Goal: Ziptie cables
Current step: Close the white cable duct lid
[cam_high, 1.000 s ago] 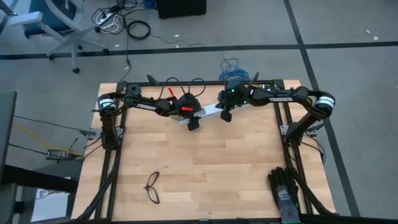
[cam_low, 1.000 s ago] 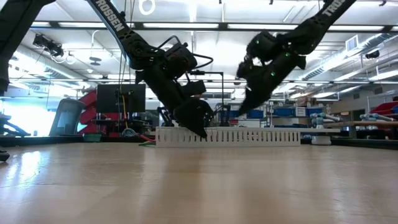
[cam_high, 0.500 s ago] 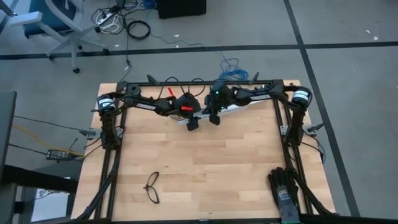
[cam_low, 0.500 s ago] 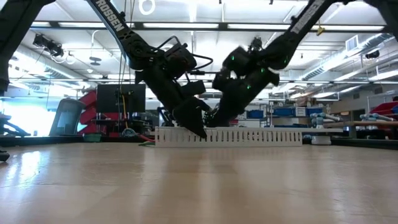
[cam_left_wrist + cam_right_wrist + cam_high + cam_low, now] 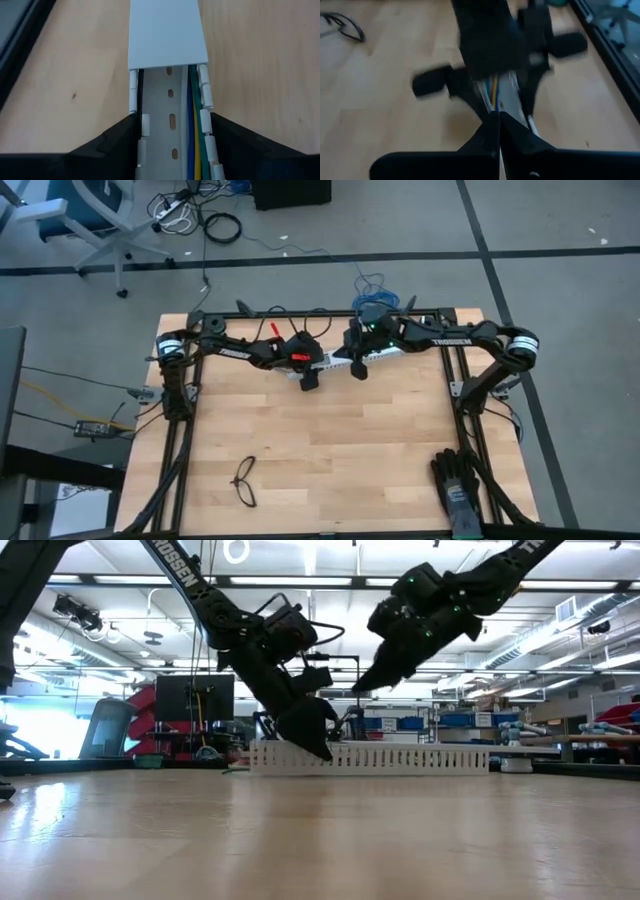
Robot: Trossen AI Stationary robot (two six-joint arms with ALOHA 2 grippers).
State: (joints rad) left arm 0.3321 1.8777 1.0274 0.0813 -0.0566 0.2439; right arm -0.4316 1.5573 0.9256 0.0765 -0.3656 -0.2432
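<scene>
Since half a second ago my right gripper [image 5: 362, 688] has lifted up and away from the slotted white cable duct [image 5: 400, 758]; it now hangs above the duct, clear of it, where before it dipped down close beside my left gripper. In the right wrist view its two dark fingers [image 5: 485, 137] sit pressed together with no gap and nothing between them.

My left gripper [image 5: 309, 377] has not shifted. It sits down at the end of the duct nearest the table's left side, fingers [image 5: 117, 137] spread to either side of the channel and touching its slotted walls, so it is clamped around the duct itself.

The cables [image 5: 193, 145] lie inside the duct, along one wall: blue, green and yellow strands running lengthwise, passing under the flat white duct cover [image 5: 167, 32] that closes the farther stretch of the channel. A dark thin strand lies along the opposite wall; I cannot tell whether that is the ziptie.

Well apart from the duct, near the front edge of the table [image 5: 330, 450], lie black-framed glasses [image 5: 245, 482].
</scene>
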